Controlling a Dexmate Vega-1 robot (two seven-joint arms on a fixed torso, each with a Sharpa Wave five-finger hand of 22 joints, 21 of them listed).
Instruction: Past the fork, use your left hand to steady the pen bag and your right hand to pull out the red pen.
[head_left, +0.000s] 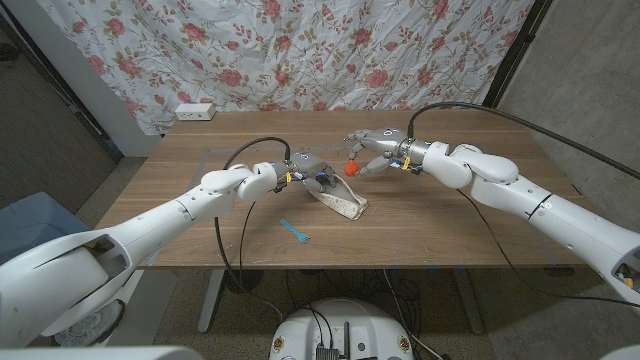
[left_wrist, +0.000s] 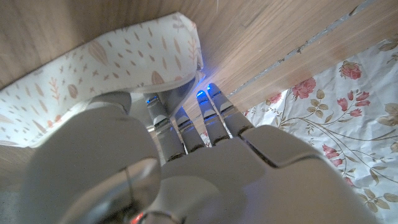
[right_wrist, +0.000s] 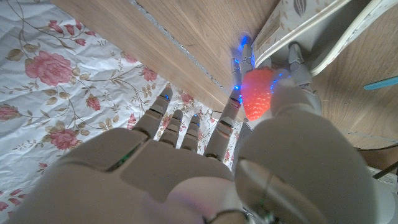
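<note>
On the wooden counter the pen bag lies near the middle, beyond the small blue fork. The left hand presses on the bag's far end, its fingers closed over the patterned cloth. The right hand is just beside the bag's far end and pinches the red pen by its strawberry-shaped top between thumb and a finger, the other fingers spread. A flowered cloth hangs behind.

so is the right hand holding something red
Yes, the right hand pinches the red pen top at the pen bag's mouth.
</note>
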